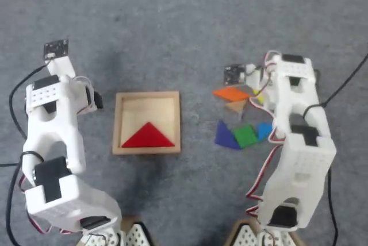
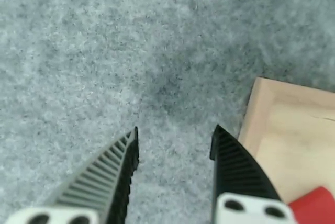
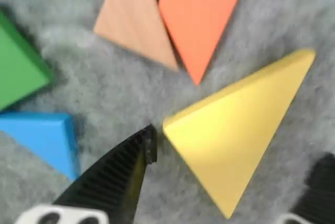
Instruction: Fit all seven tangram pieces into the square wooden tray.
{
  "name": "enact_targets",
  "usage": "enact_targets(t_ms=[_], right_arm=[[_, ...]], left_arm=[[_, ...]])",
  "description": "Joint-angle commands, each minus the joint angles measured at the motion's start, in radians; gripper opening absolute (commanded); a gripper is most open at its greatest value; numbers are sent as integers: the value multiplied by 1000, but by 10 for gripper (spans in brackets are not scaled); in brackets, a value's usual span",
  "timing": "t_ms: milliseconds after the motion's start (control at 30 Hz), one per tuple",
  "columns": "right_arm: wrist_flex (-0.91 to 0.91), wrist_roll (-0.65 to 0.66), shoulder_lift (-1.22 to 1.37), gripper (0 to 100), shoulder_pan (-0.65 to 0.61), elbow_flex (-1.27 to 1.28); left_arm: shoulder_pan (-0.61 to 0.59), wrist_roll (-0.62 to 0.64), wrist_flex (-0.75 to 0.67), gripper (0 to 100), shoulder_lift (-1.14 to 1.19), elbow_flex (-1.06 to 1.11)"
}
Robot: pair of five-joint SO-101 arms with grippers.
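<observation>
Straddling the yellow triangle (image 3: 241, 124) with the right pincer (image 3: 234, 150), jaws wide, nothing gripped. Close round it on the surface (image 3: 104, 77): tan triangle (image 3: 133, 20), orange piece (image 3: 201, 14), blue piece (image 3: 42, 137), green piece (image 3: 15, 67), navy triangle (image 1: 225, 135). Holding the left pincer (image 2: 175, 135) well apart, part open and empty, beside the tray (image 1: 146, 150) corner. Done: just the red triangle (image 1: 148, 135) in the tray. Left, seemingly: six pieces.

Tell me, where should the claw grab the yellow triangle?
Come straight down from above and pinch the yellow triangle across its wide middle, on two opposite side edges. It lies flat on the grey mat, so only its thin sides are free. The right claw hangs open with a finger either side.
</observation>
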Motion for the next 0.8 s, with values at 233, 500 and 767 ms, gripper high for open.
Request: enact_targets(t_ms=[233, 500, 767], right_arm=[[44, 8, -1, 393, -35, -40], [15, -57, -1, 393, -67, -51], [-24, -61, 1, 391, -61, -48]], left_arm=[[-2, 5, -9, 220, -54, -4], [-2, 5, -11, 220, -54, -4], [-2, 5, -9, 220, -54, -4]])
